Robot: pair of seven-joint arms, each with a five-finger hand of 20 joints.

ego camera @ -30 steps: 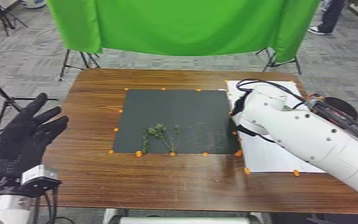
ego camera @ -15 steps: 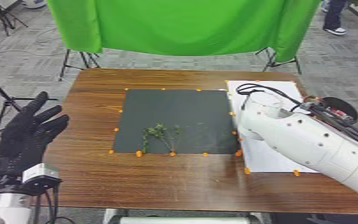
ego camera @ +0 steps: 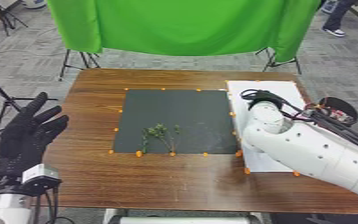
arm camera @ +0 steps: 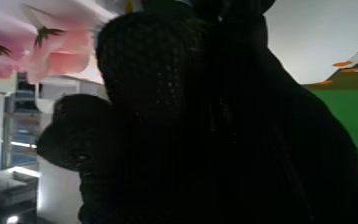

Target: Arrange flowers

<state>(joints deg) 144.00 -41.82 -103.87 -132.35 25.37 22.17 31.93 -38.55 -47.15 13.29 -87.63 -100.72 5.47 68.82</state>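
Green leafy sprigs (ego camera: 159, 133) lie on the dark mat (ego camera: 177, 109), close to its near edge. My left hand (ego camera: 23, 144) is held open off the table's left side, away from the sprigs. The right arm (ego camera: 286, 135) reaches in over the white sheet (ego camera: 266, 164), and its wrist end stands above the sheet's far part, to the right of the mat. In the right wrist view, the black glove of my right hand (arm camera: 189, 110) has pink flowers (arm camera: 67, 54) beside it; whether it touches them is unclear. What the glove may hold is hidden.
A dark round container (ego camera: 337, 108) stands at the table's right edge, just beyond the right arm and its black cables. Small orange markers edge the mat and the sheet. A green cloth (ego camera: 180, 27) hangs behind the brown table (ego camera: 171, 182).
The right arm's wrist end has moved to the right, from the mat's right edge to over the white sheet. The left hand and the sprigs have stayed where they were.
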